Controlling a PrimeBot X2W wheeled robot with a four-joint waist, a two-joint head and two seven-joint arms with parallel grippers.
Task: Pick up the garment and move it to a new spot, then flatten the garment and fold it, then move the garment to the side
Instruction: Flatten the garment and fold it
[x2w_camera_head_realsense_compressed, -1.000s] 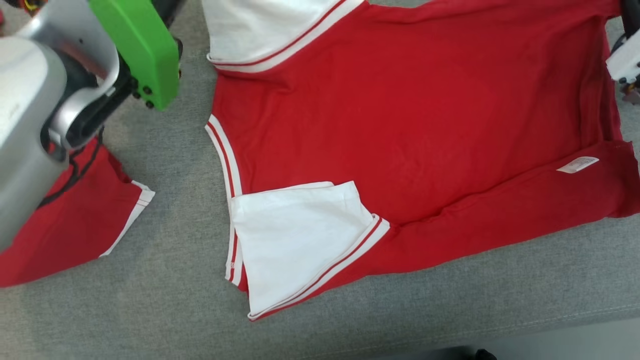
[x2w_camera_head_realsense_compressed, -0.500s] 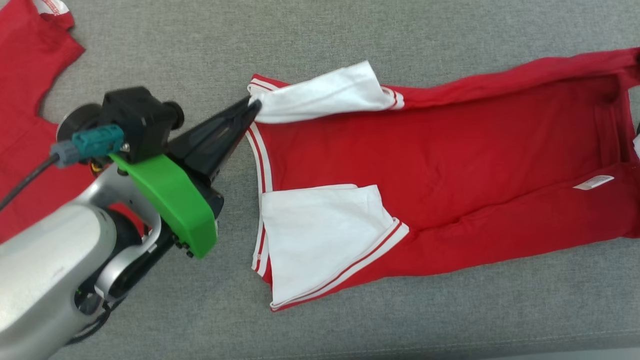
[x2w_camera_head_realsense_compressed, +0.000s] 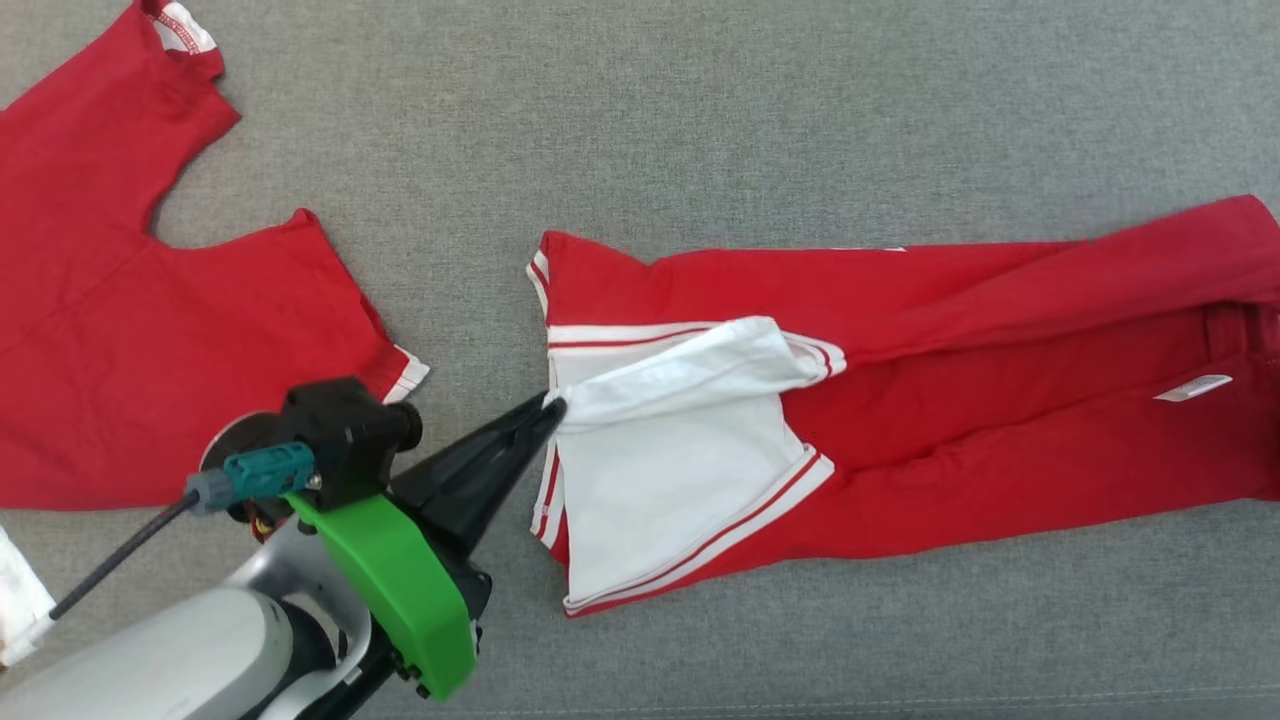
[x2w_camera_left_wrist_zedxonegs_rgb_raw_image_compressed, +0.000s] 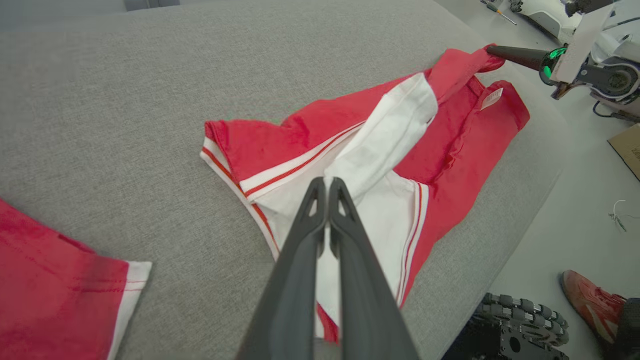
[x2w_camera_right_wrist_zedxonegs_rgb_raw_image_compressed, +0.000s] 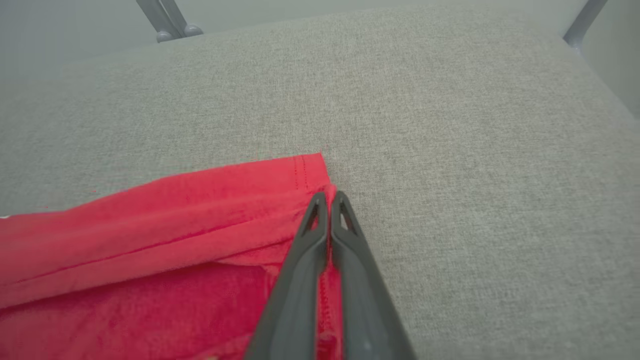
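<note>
The garment (x2w_camera_head_realsense_compressed: 950, 400), red with white striped sleeves, lies lengthways on the grey cushion (x2w_camera_head_realsense_compressed: 700, 120), its far side folded over toward the near side. My left gripper (x2w_camera_head_realsense_compressed: 553, 408) is shut on the edge of the upper white sleeve (x2w_camera_head_realsense_compressed: 690, 365), holding it over the lower white sleeve (x2w_camera_head_realsense_compressed: 660, 500). In the left wrist view the shut fingertips (x2w_camera_left_wrist_zedxonegs_rgb_raw_image_compressed: 327, 181) pinch that white cloth. My right gripper (x2w_camera_right_wrist_zedxonegs_rgb_raw_image_compressed: 328, 196) is shut on the red hem corner (x2w_camera_right_wrist_zedxonegs_rgb_raw_image_compressed: 310, 172) at the garment's other end, and its dark tip (x2w_camera_left_wrist_zedxonegs_rgb_raw_image_compressed: 492, 50) shows there in the left wrist view.
A second red shirt (x2w_camera_head_realsense_compressed: 120, 330) lies spread at the cushion's left. A white tag on my left arm's cable shows at the lower left edge. Past the cushion's edge are the floor, a black wheeled base (x2w_camera_left_wrist_zedxonegs_rgb_raw_image_compressed: 520, 325) and a red shoe (x2w_camera_left_wrist_zedxonegs_rgb_raw_image_compressed: 590, 305).
The head camera has shifted. My left gripper has carried the far white sleeve toward the near side, folding the garment's far edge over onto its body and the other sleeve.
</note>
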